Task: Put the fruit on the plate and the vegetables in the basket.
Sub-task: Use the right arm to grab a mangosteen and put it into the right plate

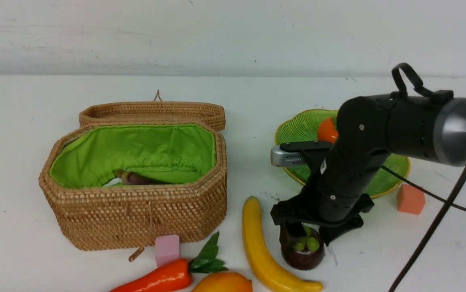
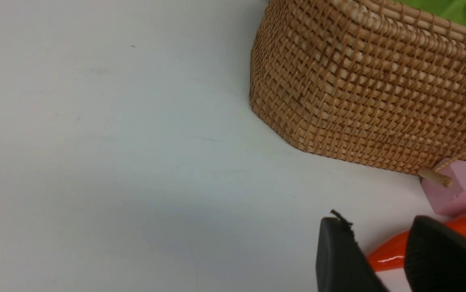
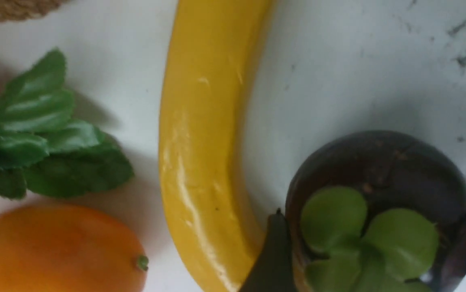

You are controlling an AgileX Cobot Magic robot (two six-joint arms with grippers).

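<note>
You have the right gripper point(image 1: 308, 239) straddling the mangosteen point(image 1: 302, 259), fingers spread wide either side; pad contact isn't clear. The fruit sits calyx-up, just beside the banana point(image 1: 263, 247), with the plate point(image 1: 302, 125) beyond.

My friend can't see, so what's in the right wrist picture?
The open right gripper straddles a dark purple mangosteen on a white table. A yellow banana lies beside it, then an orange mango and green carrot leaves.

Tan rattan basket point(image 1: 135, 219), tightly and roughly woven, is lined with matt green cloth lining point(image 1: 135, 150); banana point(image 1: 255, 243), carrot point(image 1: 160, 280) and mangosteen point(image 1: 302, 259) are finished in glossy plastic; the ribbed plate point(image 1: 302, 125) is glazed.
</note>
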